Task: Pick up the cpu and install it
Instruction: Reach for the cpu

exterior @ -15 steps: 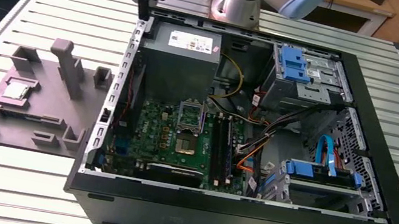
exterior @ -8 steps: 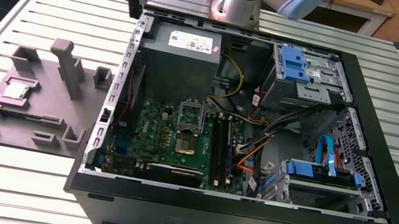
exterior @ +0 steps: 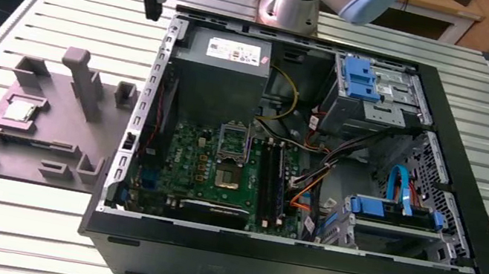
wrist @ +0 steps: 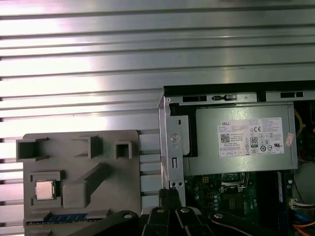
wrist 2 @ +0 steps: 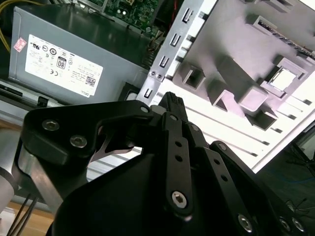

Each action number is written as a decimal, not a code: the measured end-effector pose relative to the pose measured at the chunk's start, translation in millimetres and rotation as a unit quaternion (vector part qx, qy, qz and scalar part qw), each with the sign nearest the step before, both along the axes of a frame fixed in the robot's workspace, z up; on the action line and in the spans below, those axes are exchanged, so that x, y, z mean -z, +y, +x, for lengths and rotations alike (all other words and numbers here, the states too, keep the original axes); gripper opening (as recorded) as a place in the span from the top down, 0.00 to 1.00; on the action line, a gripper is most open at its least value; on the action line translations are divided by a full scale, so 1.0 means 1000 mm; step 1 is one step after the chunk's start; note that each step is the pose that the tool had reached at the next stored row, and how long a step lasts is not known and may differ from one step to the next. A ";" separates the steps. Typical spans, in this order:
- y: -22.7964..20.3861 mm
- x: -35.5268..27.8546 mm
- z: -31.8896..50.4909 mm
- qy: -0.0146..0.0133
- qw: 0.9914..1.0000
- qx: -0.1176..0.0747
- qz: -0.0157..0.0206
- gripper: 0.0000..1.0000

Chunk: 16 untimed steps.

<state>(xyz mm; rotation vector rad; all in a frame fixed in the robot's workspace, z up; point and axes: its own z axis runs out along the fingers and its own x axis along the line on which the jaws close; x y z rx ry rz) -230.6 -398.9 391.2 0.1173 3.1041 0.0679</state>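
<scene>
Bright, even light throws strong white glare off the slatted table (wrist: 98, 73).

Silvery metal cpu (wrist: 45, 190), matt tray (wrist: 61, 147)

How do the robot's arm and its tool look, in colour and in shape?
The arm is built of round, silvery-grey segments, with a pale blue cap on one joint. The tool is matt black. It is made of flat linked bars that narrow to slim tips. In the second wrist view, silver screws sit at the bars' pivots.
</scene>
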 end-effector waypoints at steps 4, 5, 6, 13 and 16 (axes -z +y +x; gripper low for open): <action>0.0000 0.0003 -0.0068 0.000 1.000 0.000 0.000 0.90; 0.0000 0.0003 -0.0078 0.000 1.000 0.000 0.000 0.90; 0.0000 0.0003 -0.0087 0.000 1.000 0.000 0.000 0.90; 0.0000 0.0003 -0.0110 0.000 1.000 0.000 0.000 0.90; 0.0000 0.0003 -0.0113 0.000 1.000 0.000 0.000 0.90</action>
